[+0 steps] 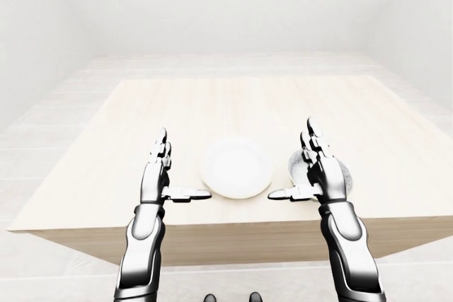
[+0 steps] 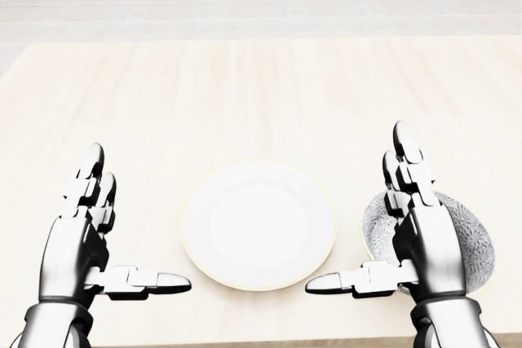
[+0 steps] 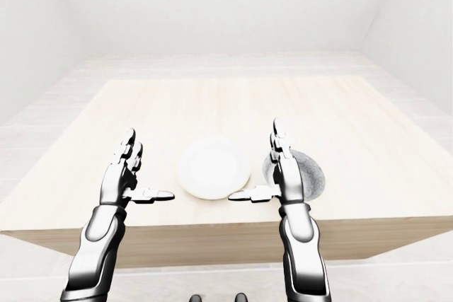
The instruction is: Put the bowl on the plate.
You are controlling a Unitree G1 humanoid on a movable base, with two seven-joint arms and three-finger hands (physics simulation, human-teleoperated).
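Note:
A white round plate (image 2: 258, 224) lies on the wooden table (image 2: 245, 95), near its lower edge in the head view. Right of it sits a grey patterned bowl (image 2: 471, 238), partly hidden behind my right hand. My right hand (image 2: 375, 226) hovers over the bowl's left part, fingers straight up and thumb pointing left toward the plate; it is open. Left of the plate my left hand (image 2: 130, 230) is held the same way, open, thumb pointing right, with nothing in it.
The light wooden table (image 1: 248, 104) stretches far toward the top of the views. Its near edge (image 1: 233, 228) runs just below my hands. Pale floor and white walls surround it.

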